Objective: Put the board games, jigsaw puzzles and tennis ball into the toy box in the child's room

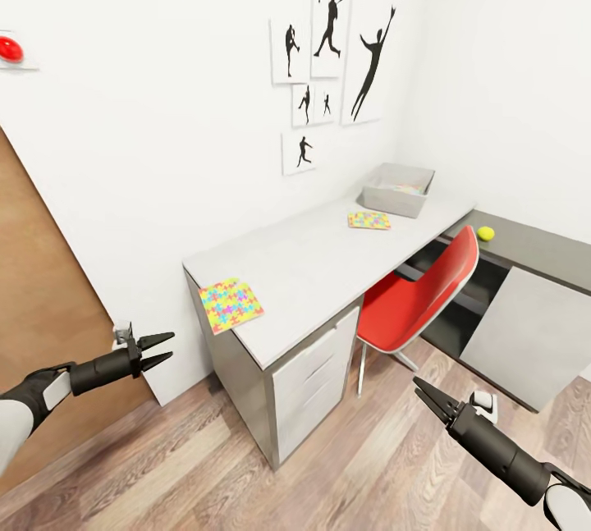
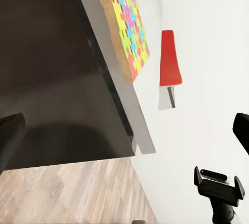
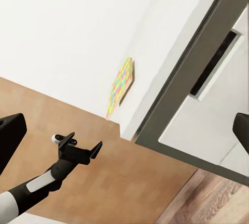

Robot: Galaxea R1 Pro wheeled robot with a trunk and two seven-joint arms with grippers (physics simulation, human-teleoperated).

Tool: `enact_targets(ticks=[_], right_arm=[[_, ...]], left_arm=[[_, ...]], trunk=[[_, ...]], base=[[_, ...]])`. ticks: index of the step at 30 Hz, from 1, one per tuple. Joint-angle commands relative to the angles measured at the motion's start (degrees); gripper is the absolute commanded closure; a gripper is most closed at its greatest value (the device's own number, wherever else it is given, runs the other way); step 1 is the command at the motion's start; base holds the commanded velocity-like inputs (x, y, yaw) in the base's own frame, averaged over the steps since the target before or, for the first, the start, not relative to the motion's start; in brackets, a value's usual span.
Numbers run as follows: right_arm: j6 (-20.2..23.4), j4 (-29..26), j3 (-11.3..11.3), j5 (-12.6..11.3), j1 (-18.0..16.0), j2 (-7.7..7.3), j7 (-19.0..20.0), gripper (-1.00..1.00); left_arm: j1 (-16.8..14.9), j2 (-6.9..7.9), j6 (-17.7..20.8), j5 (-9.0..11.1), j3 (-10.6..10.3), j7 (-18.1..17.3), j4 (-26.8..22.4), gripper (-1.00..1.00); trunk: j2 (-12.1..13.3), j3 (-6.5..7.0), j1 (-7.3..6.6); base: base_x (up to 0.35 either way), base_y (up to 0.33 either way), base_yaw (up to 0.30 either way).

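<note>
Left black two-finger gripper [image 1: 162,350] hangs beside the pale grey-white desk top [image 1: 320,268], below its near end; brown wooden door [image 1: 41,293] close behind it. Right black gripper [image 1: 427,396] over bare wood-plank floor [image 1: 369,465]; white drawer unit [image 1: 316,383] and red shell chair [image 1: 423,297] stand ahead. Desk surface above mostly open.

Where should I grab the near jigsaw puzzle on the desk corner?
Take the near jigsaw puzzle by its left edge, which pokes slightly past the desk rim. It is thin and flat, so a top pinch has little to bite. Probably best: bring the left end effector, now open and level, in from the desk's left end, one finger above and one below that overhang.
</note>
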Motion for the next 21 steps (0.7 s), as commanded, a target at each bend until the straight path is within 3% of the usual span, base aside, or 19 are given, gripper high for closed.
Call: enact_targets(ticks=[1,13,21], right_arm=[[0.4,0.01,-0.04,-0.32,-0.03,0.0,0.0,-1.0],[0.39,0.02,-0.06,-0.29,-0.03,0.0,0.0,-1.0],[0.39,0.02,-0.04,-0.32,-0.03,0.0,0.0,-1.0]], left_arm=[[-0.05,0.02,0.6,0.1,0.05,-0.17,0.01,-1.0],[-0.04,0.03,0.6,0.1,0.14,-0.27,0.01,-1.0],[-0.05,-0.01,0.6,0.1,0.17,-0.19,0.01,-1.0]], trunk=[[-0.04,-0.06,0.0],[-0.04,-0.06,0.0],[-0.04,-0.06,0.0]], base=[[0.0,0.0,0.0],[0.004,0.001,0.0],[0.122,0.049,0.0]])
